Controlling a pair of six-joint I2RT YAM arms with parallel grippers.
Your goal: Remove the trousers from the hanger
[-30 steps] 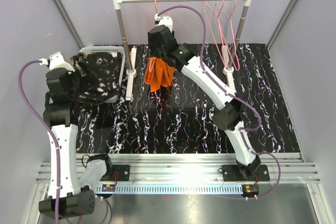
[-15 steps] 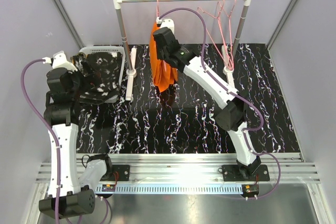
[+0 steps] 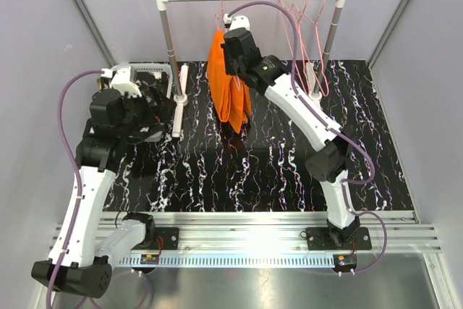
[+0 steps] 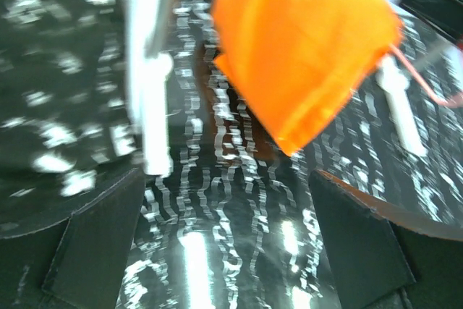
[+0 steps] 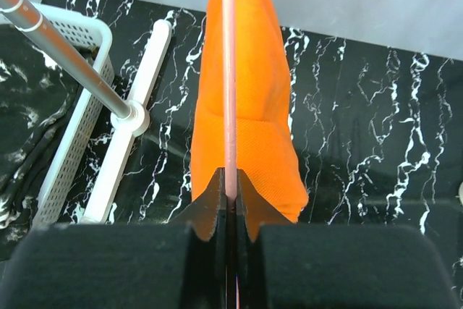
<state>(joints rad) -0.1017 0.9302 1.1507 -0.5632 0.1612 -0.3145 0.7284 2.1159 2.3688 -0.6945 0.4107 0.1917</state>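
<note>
Orange folded cloth trousers [image 3: 230, 95] drape a thin pink wire hanger [image 5: 228, 70] near the counter's far edge. The right gripper [image 5: 230, 197] pinches it, likely steadying; the left gripper [image 4: 228, 251] gapes wide.

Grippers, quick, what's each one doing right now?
Left gripper: open, holding nothing.
Right gripper: closed on the pink hanger carrying the orange trousers.

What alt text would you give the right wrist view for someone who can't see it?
The right gripper is shut on the thin wire of a pink hanger, with the orange trousers draped over it just beyond the fingertips. Below lies a black marbled table, with a white basket and a metal rack pole at left.
</note>
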